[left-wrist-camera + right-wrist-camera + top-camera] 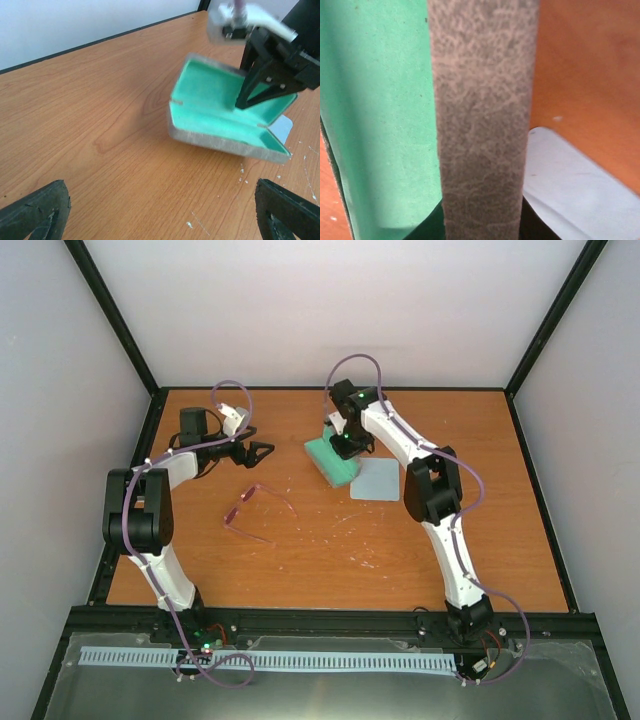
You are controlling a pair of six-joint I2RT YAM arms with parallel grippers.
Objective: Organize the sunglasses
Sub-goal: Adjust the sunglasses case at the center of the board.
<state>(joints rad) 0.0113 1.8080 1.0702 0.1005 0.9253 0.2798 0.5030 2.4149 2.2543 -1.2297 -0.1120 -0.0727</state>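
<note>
The sunglasses (240, 511), thin pink frame with temple arms spread, lie on the table left of centre; neither wrist view shows them. The grey case (338, 462) is held open above the table with its teal lining up, and it also shows in the left wrist view (225, 122). My right gripper (346, 445) is shut on the case's raised grey wall (485, 125), which fills the gap between its fingers. My left gripper (262, 450) is open and empty, above the table behind the sunglasses and left of the case; its fingers (37, 215) are spread wide.
A light blue-grey cloth (378, 480) lies flat just right of the case, also in the right wrist view (575, 185). Black frame rails run along the table's edges. White scuff marks dot the wood near the centre.
</note>
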